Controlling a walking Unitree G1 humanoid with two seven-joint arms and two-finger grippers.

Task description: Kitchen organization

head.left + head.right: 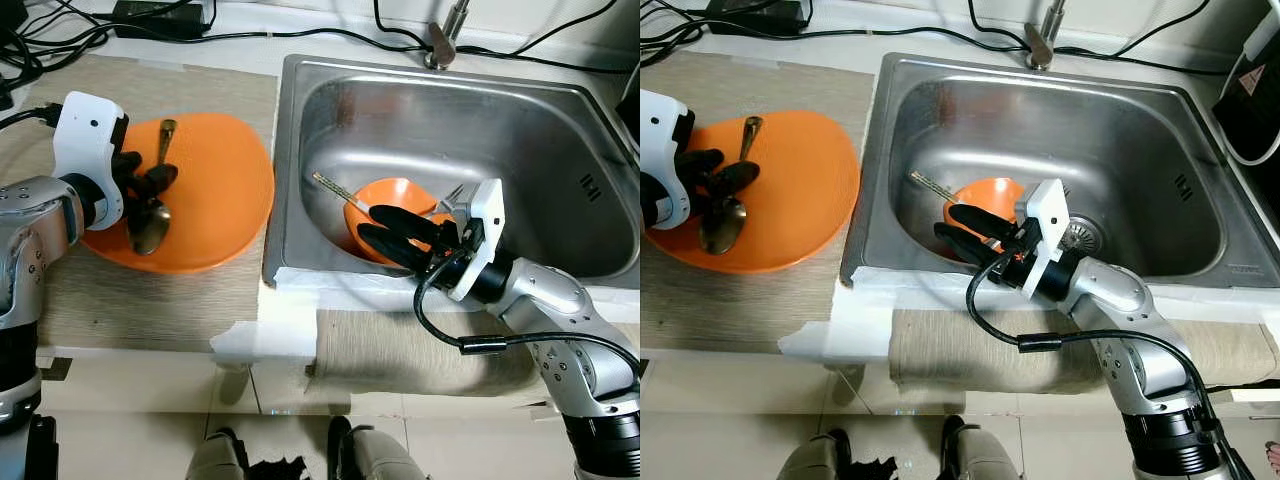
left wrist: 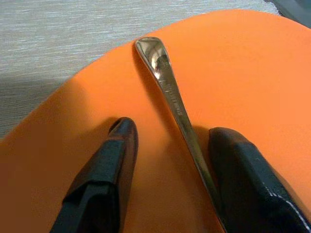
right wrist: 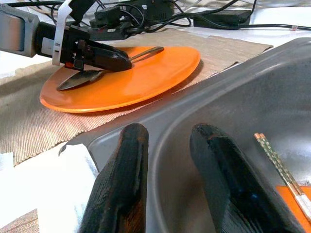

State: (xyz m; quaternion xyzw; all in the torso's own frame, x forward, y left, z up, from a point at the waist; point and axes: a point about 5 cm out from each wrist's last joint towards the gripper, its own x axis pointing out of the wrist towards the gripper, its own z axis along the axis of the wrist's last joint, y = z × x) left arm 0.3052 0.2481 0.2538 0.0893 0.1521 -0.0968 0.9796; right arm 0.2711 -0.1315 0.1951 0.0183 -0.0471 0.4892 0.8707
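Two hands at work, one on each side of the desk (image 1: 150,300). Left hand (image 1: 145,183) sits low over the orange plate (image 1: 225,190), which lies on a woven mat left of the sink (image 1: 300,160). A metal spoon (image 1: 150,225) lies on the plate, bowl toward the robot, handle running up between the left fingers (image 2: 109,170). In the left wrist view the fingers stand apart, one on each side of the handle; the handle passes just beside one finger, contact not clear. Hand released, not gripping.

Right hand (image 1: 400,238) reaches over the steel sink from the near edge, fingers pointing toward the sink's left wall. Right wrist view shows its two fingers (image 3: 121,179) parted with nothing between them: released. Just behind the hand an orange bowl (image 1: 395,195) rests on the sink floor, partly hidden by the fingers. A pair of chopsticks (image 1: 335,190) leans out of the bowl toward the sink's left wall. A metal utensil (image 1: 450,195) is partly visible at the bowl's right rim, beside the wrist; type cannot be told.

Faucet base (image 1: 440,45) stands behind the sink; black cables (image 1: 150,30) run along the back of the desk.
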